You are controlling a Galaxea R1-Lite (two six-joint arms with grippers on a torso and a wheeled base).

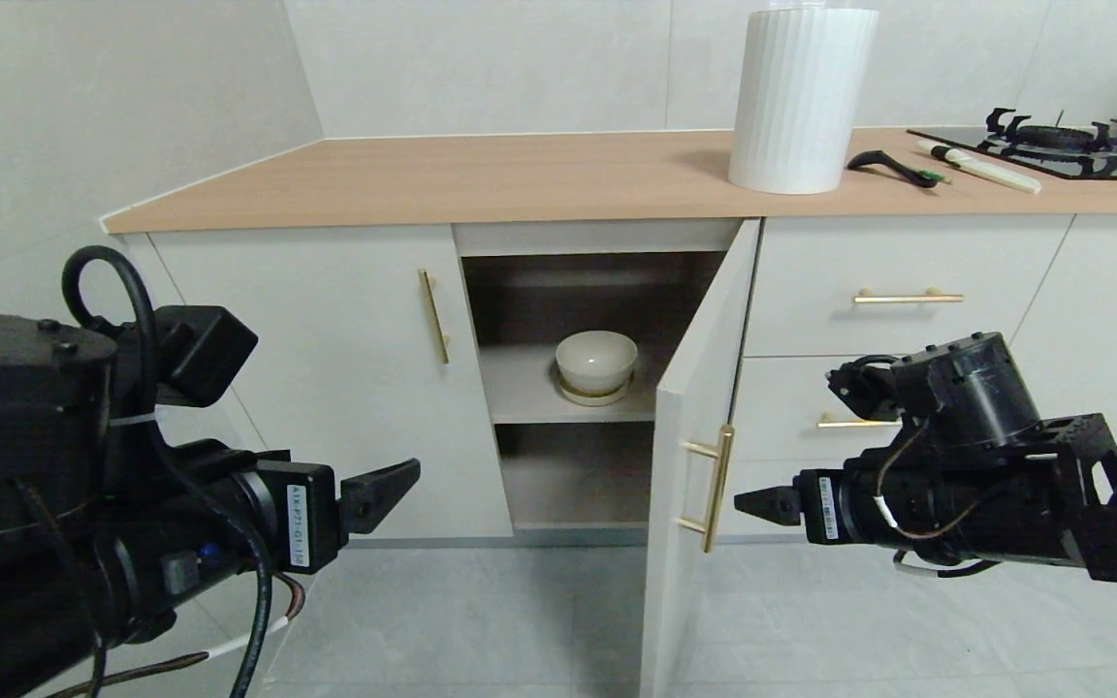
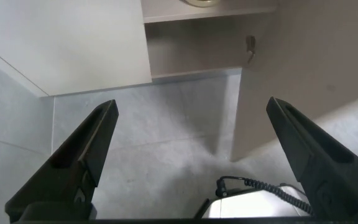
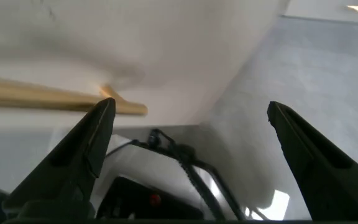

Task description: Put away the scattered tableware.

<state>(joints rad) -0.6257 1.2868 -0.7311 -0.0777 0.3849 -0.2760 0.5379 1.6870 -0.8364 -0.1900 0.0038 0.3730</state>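
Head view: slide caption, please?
Bowl on open cupboard shelf; left claw and right claw open, the right beside the door handle.

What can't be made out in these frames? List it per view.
- Head view: what the bowl sits on. Just an edge shows beneath it, so plate or second bowl is unclear.
- Head view: the cabinet's right side, hidden behind the open door.
- Head view: top of the white ribbed container, cut off by the upper edge.
- Left wrist view: the dish rim, cut off by the frame edge.

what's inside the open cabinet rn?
A cream bowl sits on a small plate on the shelf. The open door covers the interior's right part, so anything there can't be seen.
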